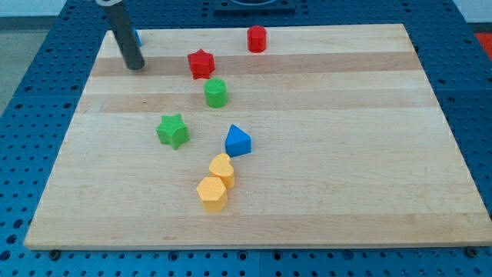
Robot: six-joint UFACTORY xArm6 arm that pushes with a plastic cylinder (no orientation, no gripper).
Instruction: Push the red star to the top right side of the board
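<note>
Your rod has no hand; its tip [135,66] rests on the wooden tabletop [323,154], left of the red star block [201,64], lined up to push rightward.

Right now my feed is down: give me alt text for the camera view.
My tip rests at the board's top left, apart from the red star to its right. A red cylinder sits further right near the top edge; a green cylinder, green star, blue block and two yellow blocks trail toward the bottom.
</note>
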